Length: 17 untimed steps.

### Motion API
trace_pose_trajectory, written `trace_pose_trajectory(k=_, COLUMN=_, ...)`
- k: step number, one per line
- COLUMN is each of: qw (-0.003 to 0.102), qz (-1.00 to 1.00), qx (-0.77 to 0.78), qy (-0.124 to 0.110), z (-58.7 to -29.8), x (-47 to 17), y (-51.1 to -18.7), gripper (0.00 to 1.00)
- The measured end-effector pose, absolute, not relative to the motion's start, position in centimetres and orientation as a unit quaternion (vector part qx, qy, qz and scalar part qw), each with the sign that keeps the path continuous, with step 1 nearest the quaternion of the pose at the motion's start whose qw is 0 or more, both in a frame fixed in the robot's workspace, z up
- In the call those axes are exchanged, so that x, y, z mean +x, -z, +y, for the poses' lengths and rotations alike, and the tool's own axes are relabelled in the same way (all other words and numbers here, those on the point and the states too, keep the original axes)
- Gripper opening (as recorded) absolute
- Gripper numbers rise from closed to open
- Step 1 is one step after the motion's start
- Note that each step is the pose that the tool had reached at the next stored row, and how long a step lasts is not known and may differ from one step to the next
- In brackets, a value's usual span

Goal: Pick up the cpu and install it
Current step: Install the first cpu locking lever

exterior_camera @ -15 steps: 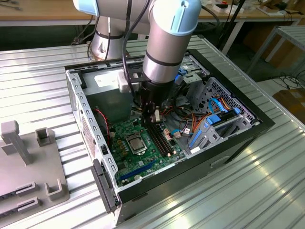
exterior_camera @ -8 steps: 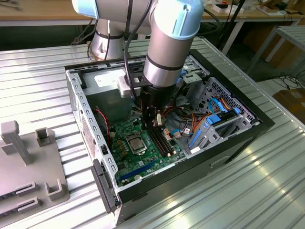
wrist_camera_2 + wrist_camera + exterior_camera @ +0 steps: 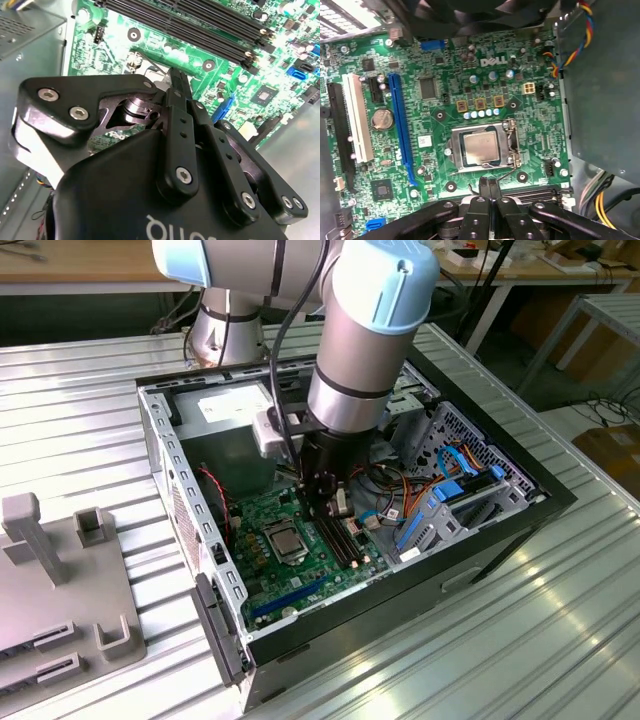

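Cpu (image 3: pixel 480 146) seated flat in metal socket frame (image 3: pixel 512 145) on green motherboard (image 3: pixel 445 65), just beyond gripper (image 3: pixel 489 184) tips, not touching; gripper fingers (image 3: pixel 178 87) pressed together, holding nothing; in exterior view, open computer case (image 3: pixel 160 450) holds motherboard, cpu (image 3: pixel 283 536) left of gripper (image 3: pixel 325 502), black memory slots (image 3: pixel 343 540), blue drive bracket (image 3: pixel 430 515) toward right

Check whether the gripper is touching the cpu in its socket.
Apart. In the first wrist view the gripper, jaws shut together, ends short of the cpu, with green motherboard and socket frame visible between them.
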State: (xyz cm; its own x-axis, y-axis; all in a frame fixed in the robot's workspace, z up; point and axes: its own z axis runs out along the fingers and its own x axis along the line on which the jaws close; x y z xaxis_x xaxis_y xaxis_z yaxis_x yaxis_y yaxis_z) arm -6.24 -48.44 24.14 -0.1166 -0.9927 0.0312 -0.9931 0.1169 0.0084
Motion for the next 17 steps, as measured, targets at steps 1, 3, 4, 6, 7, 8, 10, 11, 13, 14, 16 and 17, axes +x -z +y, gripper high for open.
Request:
trace_pose_trajectory(k=1, qw=0.014, qz=-0.746, qx=0.666, qy=-0.007, z=-48.56, x=-6.24, y=-24.09, gripper=0.11)
trace_pose_trajectory(k=3, qw=0.014, qz=-0.744, qx=0.668, qy=-0.007, z=-48.65, x=-6.24, y=-24.0, gripper=0.11)
trace_pose_trajectory(k=4, qw=0.014, qz=-0.743, qx=0.669, qy=-0.007, z=-48.67, x=-6.24, y=-23.94, gripper=0.11)
trace_pose_trajectory(k=6, qw=0.014, qz=-0.743, qx=0.669, qy=-0.007, z=-48.68, x=-6.24, y=-23.82, gripper=0.11)
trace_pose_trajectory(k=7, qw=0.014, qz=-0.743, qx=0.67, qy=-0.007, z=-48.68, x=-6.24, y=-23.75, gripper=0.11)
trace_pose_trajectory(k=8, qw=0.014, qz=-0.742, qx=0.67, qy=-0.007, z=-48.68, x=-6.24, y=-23.68, gripper=0.11)
trace_pose_trajectory(k=10, qw=0.014, qz=-0.742, qx=0.67, qy=-0.007, z=-48.69, x=-6.24, y=-23.53, gripper=0.11)
trace_pose_trajectory(k=11, qw=0.014, qz=-0.741, qx=0.671, qy=-0.007, z=-48.71, x=-6.24, y=-23.46, gripper=0.11)
trace_pose_trajectory(k=13, qw=0.014, qz=-0.741, qx=0.672, qy=-0.007, z=-48.77, x=-6.23, y=-23.34, gripper=0.11)
trace_pose_trajectory(k=14, qw=0.014, qz=-0.74, qx=0.672, qy=-0.007, z=-48.84, x=-6.23, y=-23.29, gripper=0.11)
trace_pose_trajectory(k=16, qw=0.015, qz=-0.739, qx=0.674, qy=-0.008, z=-48.99, x=-6.23, y=-23.23, gripper=0.11)
trace_pose_trajectory(k=17, qw=0.015, qz=-0.739, qx=0.674, qy=-0.008, z=-49.08, x=-6.23, y=-23.21, gripper=0.11)
